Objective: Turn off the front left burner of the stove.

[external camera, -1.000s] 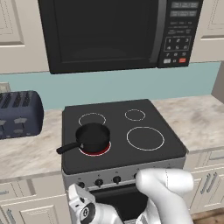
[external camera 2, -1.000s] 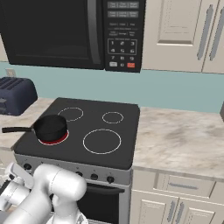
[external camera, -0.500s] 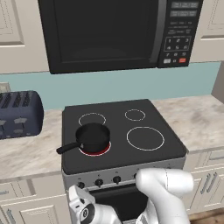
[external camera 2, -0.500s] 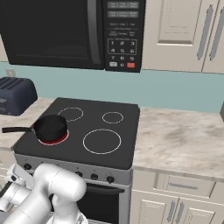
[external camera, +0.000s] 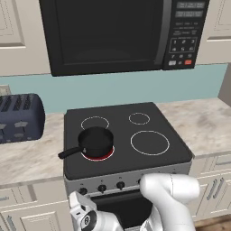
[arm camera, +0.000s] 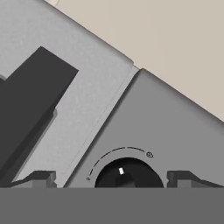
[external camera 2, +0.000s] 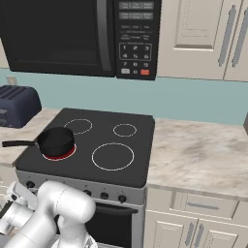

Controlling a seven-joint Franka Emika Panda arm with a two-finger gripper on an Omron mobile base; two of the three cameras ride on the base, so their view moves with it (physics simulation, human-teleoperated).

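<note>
Hand view: fingertips [arm camera: 43, 178] spread wide either side of a black knob [arm camera: 127, 173], not touching it; white tick near its top. Little changed from half a second ago, hand low before the stove [external camera: 126, 135]. Above the fingers, front left burner [external camera: 98, 153] glowing red under a black pan [external camera: 94, 141].

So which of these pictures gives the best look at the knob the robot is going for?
The hand view: the knob sits close up between the fingertips, white pointer mark visible. Both base views show only a row of tiny black knobs on the stove panel, with the arm partly in front.
</note>
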